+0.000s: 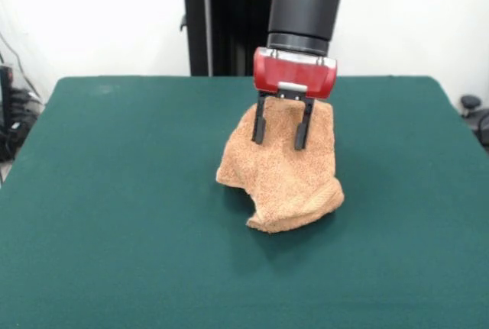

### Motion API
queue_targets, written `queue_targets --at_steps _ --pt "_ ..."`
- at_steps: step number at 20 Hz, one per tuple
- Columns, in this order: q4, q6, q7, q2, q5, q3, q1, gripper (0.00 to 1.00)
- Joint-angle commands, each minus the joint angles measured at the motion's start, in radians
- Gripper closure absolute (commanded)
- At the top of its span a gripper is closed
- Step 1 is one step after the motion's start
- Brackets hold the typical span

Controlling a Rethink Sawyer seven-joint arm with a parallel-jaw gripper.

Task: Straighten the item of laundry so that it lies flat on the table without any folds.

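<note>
Claw (282,134) gripping crumpled towel (284,172), holding it up over tabletop (114,207). Grasp step done; next: pulling flat.

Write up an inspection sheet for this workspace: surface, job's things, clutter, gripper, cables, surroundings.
Surface: table, dark green cloth, bare apart from the towel.
Job's things: towel, orange-tan, hanging from the gripper with folds, not flat.
Clutter: nothing seen.
Gripper: gripper holding the towel by its upper part.
Cables: dark cables hang off the table's left edge.
Surroundings: white wall, black pedestal behind the table, dark object at right edge.
</note>
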Motion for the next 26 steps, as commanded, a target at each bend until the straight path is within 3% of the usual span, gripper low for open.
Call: queue_targets --at_steps 1,6,12,26 --pt "-0.088 0.651 0.040 -0.009 0.022 0.061 -0.065 0.00" --pt "-0.092 0.617 0.063 0.015 0.001 0.073 -0.062 0.00" --pt "-0.099 0.508 0.145 0.141 0.003 0.097 -0.060 0.00" --pt "-0.172 0.298 0.189 0.339 0.021 0.115 -0.044 0.00"
